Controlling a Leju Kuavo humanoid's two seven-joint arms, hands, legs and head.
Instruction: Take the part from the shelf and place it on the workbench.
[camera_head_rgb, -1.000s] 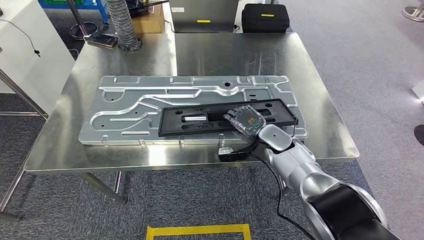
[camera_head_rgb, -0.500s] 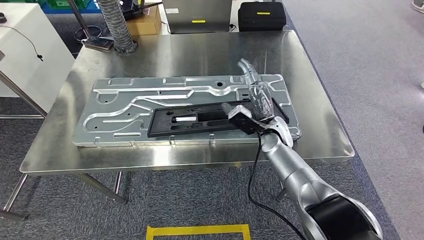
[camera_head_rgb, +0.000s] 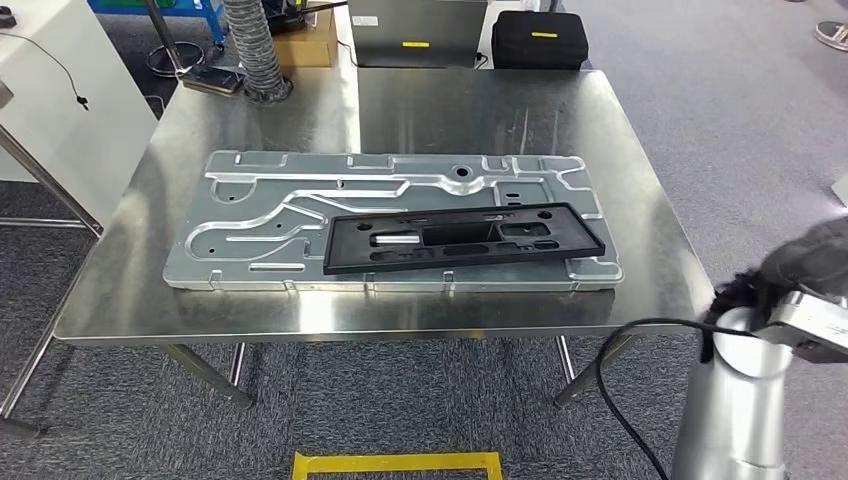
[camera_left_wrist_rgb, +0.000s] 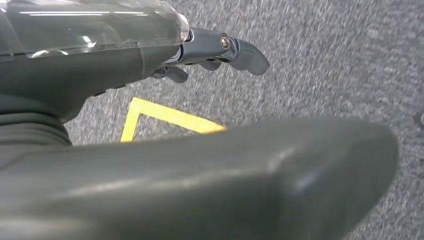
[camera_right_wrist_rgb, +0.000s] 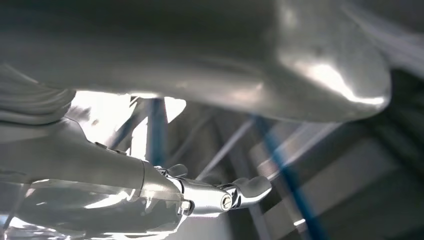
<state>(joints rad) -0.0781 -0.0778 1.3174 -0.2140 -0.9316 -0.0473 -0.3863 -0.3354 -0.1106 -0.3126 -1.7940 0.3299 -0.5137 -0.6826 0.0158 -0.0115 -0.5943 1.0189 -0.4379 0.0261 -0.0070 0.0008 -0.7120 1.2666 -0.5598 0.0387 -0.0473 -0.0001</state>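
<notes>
A: Where is the part?

B: The black plastic part (camera_head_rgb: 463, 238) lies flat on the big grey metal plate (camera_head_rgb: 250, 220), which sits on the steel workbench (camera_head_rgb: 640, 270). It lies toward the plate's near right side, slightly askew, with nothing gripping it. By the look of it, the placing is done.

A: And the hands?

B: The right hand (camera_right_wrist_rgb: 165, 197) holds nothing; its fingers are stretched out and apart, seen against blurred beams. In the head view the right arm (camera_head_rgb: 735, 400) is off the bench's right corner, blurred, with a black cable (camera_head_rgb: 620, 370) looping beside it. The left hand (camera_left_wrist_rgb: 200, 50) hangs over grey carpet with yellow floor tape (camera_left_wrist_rgb: 165, 117) below it; its fingers are lightly bent, apart, with nothing in them.

A: How should this step be finished well?

B: I'd judge the arm should clear the table edge with the cable kept from snagging the corner, leaving the part untouched.

A: Any containers?

B: A black case (camera_head_rgb: 540, 38), zipped, and a cardboard box (camera_head_rgb: 305, 42) stand beyond the far edge; what they hold I cannot tell.
</notes>
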